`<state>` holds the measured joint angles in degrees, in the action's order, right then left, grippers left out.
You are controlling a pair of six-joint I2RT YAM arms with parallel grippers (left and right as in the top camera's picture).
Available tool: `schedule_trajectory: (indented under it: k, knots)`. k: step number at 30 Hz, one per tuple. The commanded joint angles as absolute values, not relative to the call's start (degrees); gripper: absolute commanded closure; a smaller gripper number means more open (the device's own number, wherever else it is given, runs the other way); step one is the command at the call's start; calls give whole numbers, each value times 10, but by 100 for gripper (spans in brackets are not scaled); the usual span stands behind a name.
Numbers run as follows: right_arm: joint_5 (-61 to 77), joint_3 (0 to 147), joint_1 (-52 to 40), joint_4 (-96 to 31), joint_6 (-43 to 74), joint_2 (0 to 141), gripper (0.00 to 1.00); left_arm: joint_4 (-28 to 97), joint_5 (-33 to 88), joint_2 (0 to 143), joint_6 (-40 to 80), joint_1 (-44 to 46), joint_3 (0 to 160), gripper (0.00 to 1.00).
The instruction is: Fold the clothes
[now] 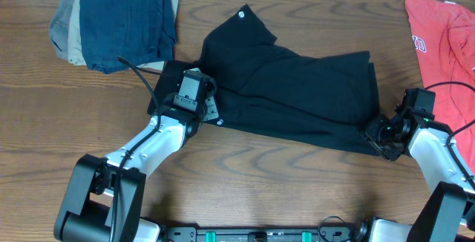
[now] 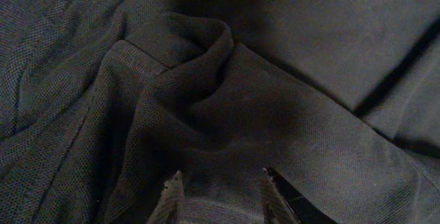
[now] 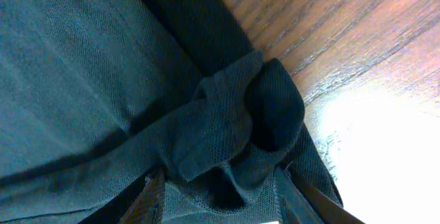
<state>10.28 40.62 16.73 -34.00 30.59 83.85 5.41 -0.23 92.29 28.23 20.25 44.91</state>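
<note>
The black T-shirt (image 1: pixel 297 86) lies half folded in the middle of the bench (image 1: pixel 260 190). Its long axis runs left to right, and one sleeve (image 1: pixel 241 23) points to the far edge. The left hand (image 2: pixel 221 195) straddles fabric at its left end. The right hand (image 3: pixel 216 198) straddles a bunched fold at its right end. Neither pinches it yet.

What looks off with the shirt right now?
The black short-sleeved fabric T-shirt is unevenly folded: one sleeve juts out diagonally toward the far side, and the corner at the right tool is bunched into a twisted wad.
</note>
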Motion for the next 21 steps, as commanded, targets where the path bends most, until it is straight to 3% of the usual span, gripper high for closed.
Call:
schedule_trajectory:
  k: [1,6,11,17,21]
  knots:
    - [97,405,161,-333,308,838,51,57,-11,920,274,198,447,61]
    - [96,405,161,-329,308,838,66,58,-11,923,274,198,447,61]
    - [97,405,161,-307,310,838,76,59,-11,925,274,198,447,61]
    - [96,405,161,-297,326,838,99,59,-11,925,274,198,447,61]
    - [96,405,161,-273,326,838,99,59,-11,925,274,198,447,60]
